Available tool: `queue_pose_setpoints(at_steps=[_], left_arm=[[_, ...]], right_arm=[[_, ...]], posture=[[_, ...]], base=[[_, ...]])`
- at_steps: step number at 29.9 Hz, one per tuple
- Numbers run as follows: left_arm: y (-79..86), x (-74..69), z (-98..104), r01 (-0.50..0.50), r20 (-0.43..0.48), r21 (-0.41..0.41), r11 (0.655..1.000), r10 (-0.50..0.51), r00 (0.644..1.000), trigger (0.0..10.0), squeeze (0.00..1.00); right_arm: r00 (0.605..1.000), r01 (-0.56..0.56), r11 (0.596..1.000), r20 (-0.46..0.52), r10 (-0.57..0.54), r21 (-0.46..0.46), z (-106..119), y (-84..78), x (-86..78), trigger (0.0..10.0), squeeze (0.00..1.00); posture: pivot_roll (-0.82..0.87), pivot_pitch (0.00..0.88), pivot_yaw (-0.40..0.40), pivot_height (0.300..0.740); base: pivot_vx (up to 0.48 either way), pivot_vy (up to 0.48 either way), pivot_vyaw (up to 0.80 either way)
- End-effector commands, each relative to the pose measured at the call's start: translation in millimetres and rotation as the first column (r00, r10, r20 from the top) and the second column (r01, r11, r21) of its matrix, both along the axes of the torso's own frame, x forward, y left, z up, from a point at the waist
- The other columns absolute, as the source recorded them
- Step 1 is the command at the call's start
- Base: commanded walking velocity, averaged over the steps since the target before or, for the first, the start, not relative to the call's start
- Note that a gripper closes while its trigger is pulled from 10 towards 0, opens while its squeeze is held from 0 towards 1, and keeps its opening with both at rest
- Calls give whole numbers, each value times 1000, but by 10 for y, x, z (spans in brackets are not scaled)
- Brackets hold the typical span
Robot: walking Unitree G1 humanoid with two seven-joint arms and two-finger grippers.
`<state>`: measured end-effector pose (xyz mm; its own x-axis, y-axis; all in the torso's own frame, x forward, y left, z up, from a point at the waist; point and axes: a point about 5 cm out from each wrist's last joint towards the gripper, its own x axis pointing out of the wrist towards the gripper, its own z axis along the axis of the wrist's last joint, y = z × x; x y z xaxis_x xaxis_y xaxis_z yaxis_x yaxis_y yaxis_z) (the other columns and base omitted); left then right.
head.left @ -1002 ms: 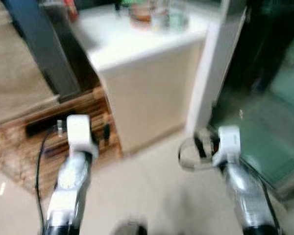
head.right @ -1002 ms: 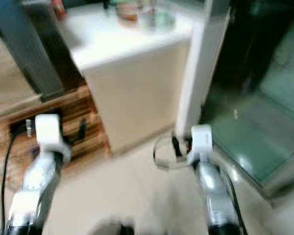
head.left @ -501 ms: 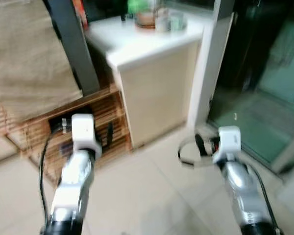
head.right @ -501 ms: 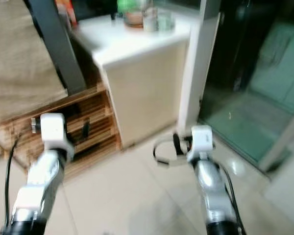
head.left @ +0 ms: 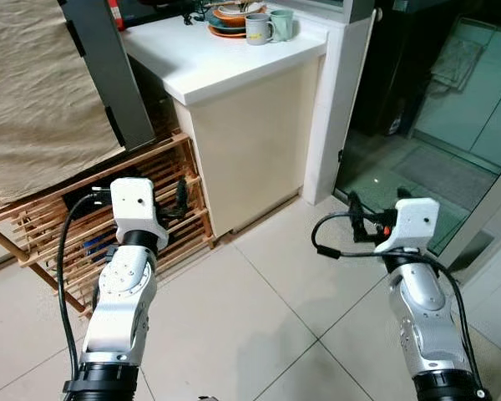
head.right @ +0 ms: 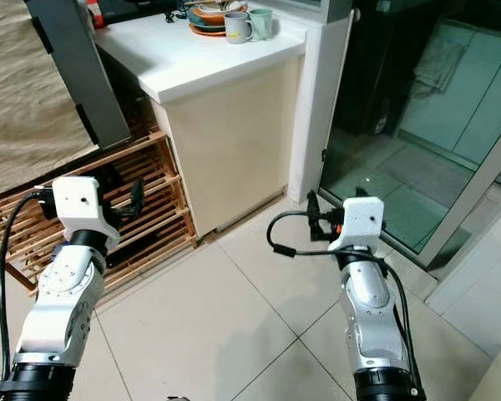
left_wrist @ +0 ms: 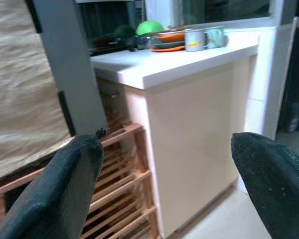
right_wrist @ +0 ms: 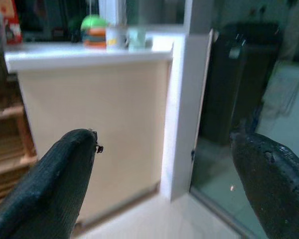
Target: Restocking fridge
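left claw (left_wrist: 164, 164): fingers spread wide, empty, raised before the wooden rack (head.left: 58, 225)
right claw (right_wrist: 164, 164): wide apart, empty, toward the glass door (head.left: 451, 109)
table (head.left: 225, 63): far centre; plates (head.left: 225, 17), two mugs (head.left: 269, 25)
fridge: none seen
progress: likely not begun, nothing carried

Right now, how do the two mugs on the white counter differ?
The grey mug is grey with a small orange mark; the green mug is pale green and plain. The grey mug's handle shows, pointing toward the green mug; the green mug's handle can't be made out. Both stand upright, side by side, next to the stacked plates on the counter.
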<state>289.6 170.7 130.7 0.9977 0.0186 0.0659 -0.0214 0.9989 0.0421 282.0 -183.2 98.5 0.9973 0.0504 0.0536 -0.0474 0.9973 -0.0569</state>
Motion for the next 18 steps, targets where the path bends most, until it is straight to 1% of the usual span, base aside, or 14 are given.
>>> queue_pose_setpoints(at_steps=[1, 2, 4, 9, 15, 16, 18], left_arm=[[26, 2, -1, -7, -7, -5, 1000, 7, 1000, 10000, 0], [60, -7, -38, -32, -31, -32, 999, 31, 999, 10000, 0], [75, -12, -61, -50, -48, -52, 997, 48, 998, 10000, 0], [75, -16, -80, -63, -60, -60, 996, 60, 996, 10000, 0], [69, -1, -82, -61, -60, -65, 996, 57, 997, 10000, 0], [65, 3, -84, -60, -62, -66, 996, 56, 997, 10000, 0], [67, 8, -108, -69, -80, -91, 994, 61, 995, 10000, 0]], right_arm=[[999, -27, 1000, -34, 27, 14, -53, 56, -18, 10000, 0], [998, -29, 999, -49, 30, 18, -81, 54, -48, 10000, 0], [998, -29, 999, -59, 30, 20, -98, 47, -65, 10000, 0], [996, -26, 999, -80, 28, 20, -140, 15, -85, 10000, 0], [996, -43, 998, -71, 46, 34, -113, 55, -51, 10000, 0], [994, -68, 998, -79, 69, 15, -117, 79, -41, 10000, 0], [993, -91, 996, -72, 92, 10, -108, 105, -36, 10000, 0]], posture=[[-96, 0, 76, 740], [-98, 0, 75, 740], [-98, 0, 74, 740], [-98, 0, 72, 740], [-97, 0, 71, 740], [-95, 0, 70, 740], [-93, 0, 68, 740]], base=[[398, 266, 0], [401, 262, 0], [390, 277, 0], [0, 430, 0], [0, 431, 0], [0, 431, 0], [0, 439, 625]])
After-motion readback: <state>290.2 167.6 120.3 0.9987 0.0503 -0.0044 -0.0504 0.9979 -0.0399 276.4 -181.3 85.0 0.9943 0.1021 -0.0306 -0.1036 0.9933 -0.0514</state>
